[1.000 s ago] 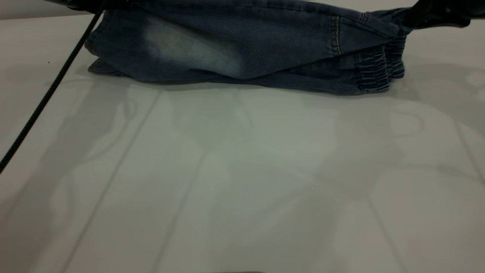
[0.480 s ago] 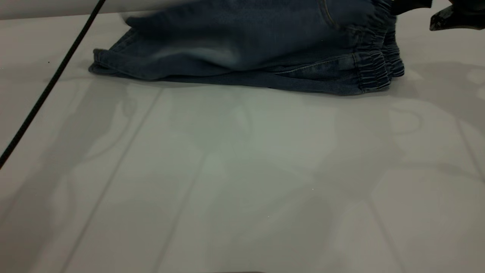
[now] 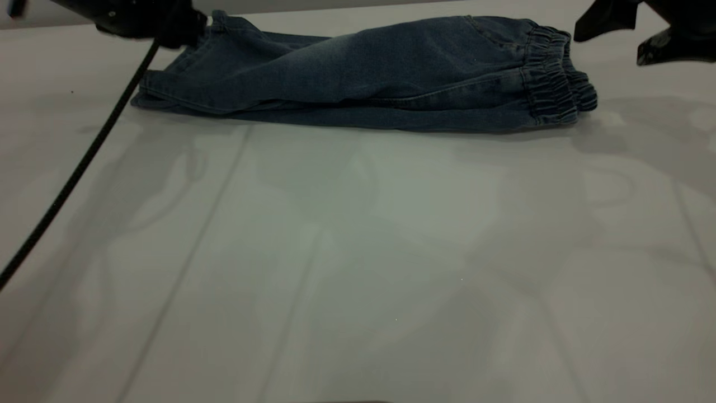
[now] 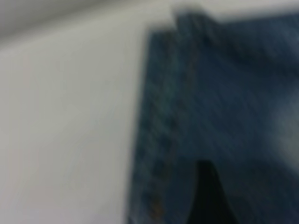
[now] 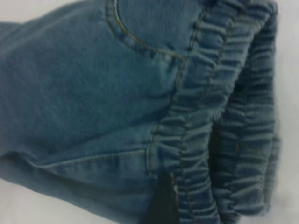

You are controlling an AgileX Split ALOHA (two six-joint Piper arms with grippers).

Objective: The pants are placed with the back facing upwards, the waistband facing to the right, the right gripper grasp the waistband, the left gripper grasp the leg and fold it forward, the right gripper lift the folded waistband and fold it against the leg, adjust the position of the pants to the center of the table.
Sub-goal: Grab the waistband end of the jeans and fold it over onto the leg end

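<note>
Pale grey and matte, the wide smooth table [image 3: 358, 268] filled the near ground, crossed at the left by a long thin black cable [image 3: 78, 168]. Beyond it, towards the far side and well short of the centre, lay the small blue denim pants [image 3: 380, 73], doubled lengthwise into a long flat band. Their gathered elastic waistband [image 3: 551, 84] was at the right and the hems at the left. Farther back, the black angular left end effector [image 3: 168, 25] sat against the hem end; whether it was gripping the cloth could not be told. At the far right, the black angular right end effector [image 3: 626, 36] hung spread apart, clear of the waistband and holding nothing. The risk I judged greatest lay at the hems. If the left end effector drew away with denim caught in it, the upper layer would drag and the fold would open. At the waistband, catching only the top layer of elastic would peel the halves apart during the second fold. Half a second earlier the upper layer had been raised and mid-swing, with the left end effector out of the exterior view. It had since settled flat on the lower layer.
</note>
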